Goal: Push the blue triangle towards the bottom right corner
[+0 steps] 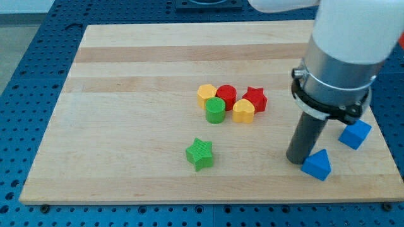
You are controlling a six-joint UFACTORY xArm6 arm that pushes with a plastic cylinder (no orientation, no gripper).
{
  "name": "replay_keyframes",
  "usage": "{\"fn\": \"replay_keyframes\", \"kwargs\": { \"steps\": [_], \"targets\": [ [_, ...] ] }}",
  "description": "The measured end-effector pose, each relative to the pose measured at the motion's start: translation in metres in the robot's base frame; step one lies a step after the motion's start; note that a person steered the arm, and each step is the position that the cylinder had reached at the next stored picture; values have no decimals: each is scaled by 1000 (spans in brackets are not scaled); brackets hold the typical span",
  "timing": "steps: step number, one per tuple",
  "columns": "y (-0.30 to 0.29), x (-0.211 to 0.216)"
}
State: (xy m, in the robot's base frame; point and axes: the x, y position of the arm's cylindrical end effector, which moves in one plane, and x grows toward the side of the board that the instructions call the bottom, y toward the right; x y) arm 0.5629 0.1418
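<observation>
The blue triangle (317, 164) lies near the bottom right corner of the wooden board (126, 126). My tip (297, 160) rests on the board just to the view's left of the triangle, touching or nearly touching its left side. A blue cube-like block (355, 133) sits up and to the right of the triangle, close to the board's right edge.
A cluster sits mid-board: yellow hexagon (206, 94), red cylinder (226, 96), red star (255, 99), yellow heart (243, 110), green cylinder (215, 110). A green star (201, 154) lies alone below it. The arm's large white and grey body (344, 50) covers the upper right.
</observation>
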Motion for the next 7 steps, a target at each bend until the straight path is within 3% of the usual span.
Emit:
{"fn": "replay_keyframes", "kwargs": {
  "steps": [5, 7],
  "targets": [
    [70, 4],
    [7, 4]
  ]
}}
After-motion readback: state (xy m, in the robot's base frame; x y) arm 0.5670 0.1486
